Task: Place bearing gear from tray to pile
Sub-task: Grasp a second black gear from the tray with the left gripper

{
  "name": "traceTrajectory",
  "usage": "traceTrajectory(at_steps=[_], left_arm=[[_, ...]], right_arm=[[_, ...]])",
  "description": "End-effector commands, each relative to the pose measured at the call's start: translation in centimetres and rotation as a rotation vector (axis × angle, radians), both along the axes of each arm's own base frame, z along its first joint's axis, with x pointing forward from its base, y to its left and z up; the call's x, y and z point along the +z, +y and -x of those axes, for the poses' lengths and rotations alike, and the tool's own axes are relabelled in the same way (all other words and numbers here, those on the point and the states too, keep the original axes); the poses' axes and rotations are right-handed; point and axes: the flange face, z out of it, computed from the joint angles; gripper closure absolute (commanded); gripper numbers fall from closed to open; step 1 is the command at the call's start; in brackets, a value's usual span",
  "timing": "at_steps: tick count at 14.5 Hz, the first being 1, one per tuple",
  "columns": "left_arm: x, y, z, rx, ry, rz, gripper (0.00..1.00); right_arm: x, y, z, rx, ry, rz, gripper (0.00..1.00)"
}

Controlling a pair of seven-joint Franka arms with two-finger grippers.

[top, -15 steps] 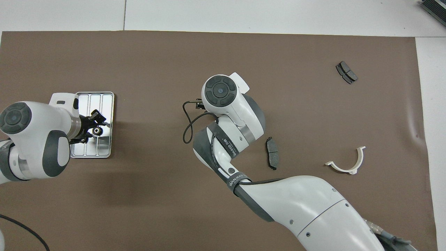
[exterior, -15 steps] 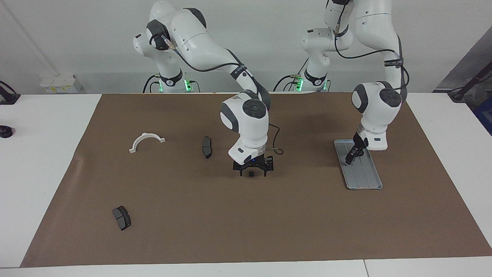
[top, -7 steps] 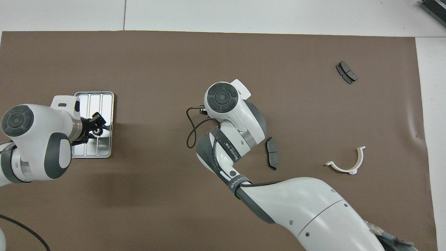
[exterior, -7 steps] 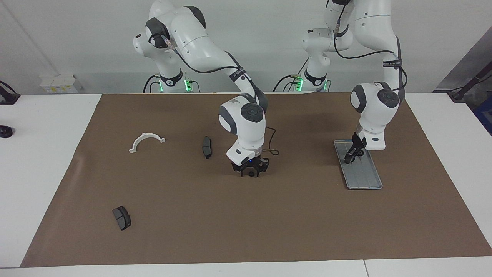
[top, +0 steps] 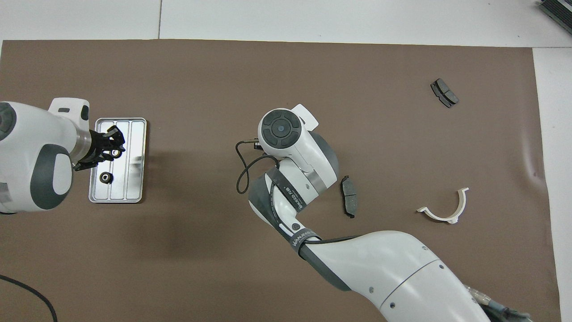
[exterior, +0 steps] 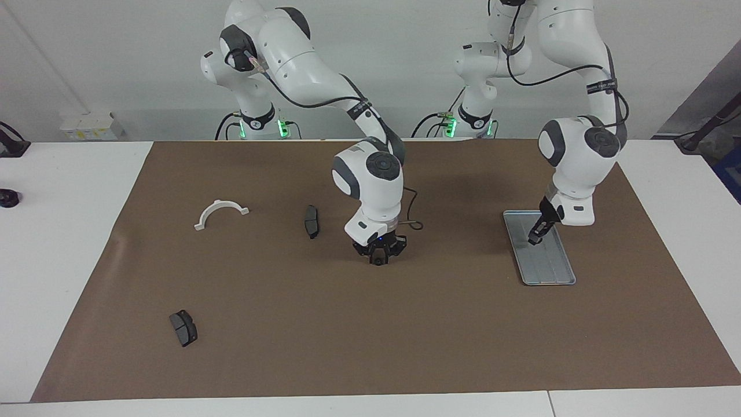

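My left gripper [top: 114,150] hangs over the flat silver-grey metal tray [top: 136,134], closed narrow on a small black ring-shaped bearing gear [top: 116,153] at its fingertips. A second black bearing gear [top: 106,177] lies in the tray, just beside the gripper and nearer to the robots than the held one. The tray rests on the brown mat [exterior: 289,347] at the left arm's end of the bench.

My right gripper [exterior: 378,259] is down at the mat's middle, drawn in narrow around a third small black gear [exterior: 378,262]. A dark brake pad [exterior: 311,221] lies near it, toward the right arm's end.
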Motion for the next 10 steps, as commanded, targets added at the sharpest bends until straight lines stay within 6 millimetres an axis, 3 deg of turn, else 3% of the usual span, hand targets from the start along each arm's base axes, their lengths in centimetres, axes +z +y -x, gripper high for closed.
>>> traceTrajectory(at_steps=[1,5,10], left_arm=[[6.0,-2.1,-1.1,-0.048,0.030,-0.010,1.00],[10.8,-7.7,-1.0,-0.119,0.072,-0.006,1.00],[11.4,-14.0,0.0,-0.135,0.063,-0.001,1.00]], right_arm=[[0.2,-0.5,0.8,0.006,0.004,0.007,0.69],[0.3,-0.4,0.9,0.006,0.003,0.003,0.78],[0.7,-0.4,0.7,0.003,0.007,0.007,1.00]])
